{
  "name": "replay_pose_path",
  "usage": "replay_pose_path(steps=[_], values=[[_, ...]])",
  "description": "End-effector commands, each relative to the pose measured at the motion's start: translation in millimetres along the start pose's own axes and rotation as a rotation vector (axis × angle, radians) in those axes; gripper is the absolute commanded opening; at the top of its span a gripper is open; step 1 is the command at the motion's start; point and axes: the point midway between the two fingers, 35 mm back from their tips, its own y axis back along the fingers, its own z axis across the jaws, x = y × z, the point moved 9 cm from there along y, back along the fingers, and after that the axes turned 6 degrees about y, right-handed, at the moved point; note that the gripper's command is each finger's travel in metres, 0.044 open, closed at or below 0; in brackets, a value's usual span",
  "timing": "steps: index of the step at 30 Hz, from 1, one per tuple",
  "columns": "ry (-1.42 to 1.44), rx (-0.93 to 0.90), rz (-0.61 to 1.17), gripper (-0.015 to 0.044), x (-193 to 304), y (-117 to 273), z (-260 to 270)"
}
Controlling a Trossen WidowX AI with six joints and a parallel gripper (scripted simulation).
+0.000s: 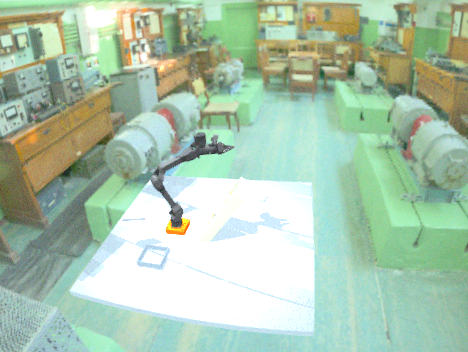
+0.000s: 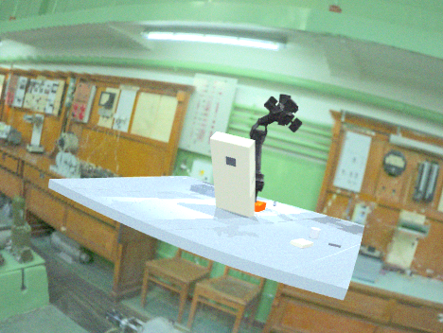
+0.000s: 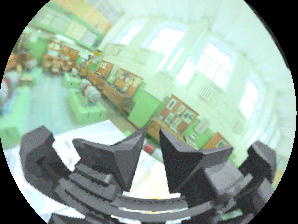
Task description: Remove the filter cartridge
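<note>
Right now, the black gripper (image 1: 229, 147) (image 2: 284, 113) (image 3: 152, 129) is hanging high over the white tabletop (image 1: 260, 290) (image 2: 293, 265) (image 3: 107, 131), up above the top of the cream service panel (image 1: 223, 215) (image 2: 234, 175) (image 3: 150, 186). Its fingers are standing close, with a thin gap between them, and they are holding nothing.

The panel is standing up on its end beside the arm's orange base (image 1: 172, 230) (image 2: 259, 207). I am not seeing the round filter cartridge or its two slots from here. I think it is sitting in the panel, on the side that is facing the arm, so it must be lower than the gripper. The tall slab is going up and down, and the cartridge should be pointing straight out of it, flat to the ground.

So the arm is needing to come down on its own side of the panel and turn the finger tips to face it square on. If it is coming down from the top, it could bump the panel's edge. The blue-grey tray (image 1: 150, 265) (image 2: 201, 190) is waiting on the tabletop, near the base.
</note>
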Motion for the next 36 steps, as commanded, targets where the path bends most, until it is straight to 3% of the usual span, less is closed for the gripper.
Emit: replay_pose_path(steps=[1,15,36], values=[[0.436,-0.069,0.179,0.0104,54.8,17.9,-19.1],[1.136,-0.481,0.485,0.0104,160.9,77.4,-29.8],[1.159,-0.505,0.492,0.0104,170.3,72.4,-28.5]])
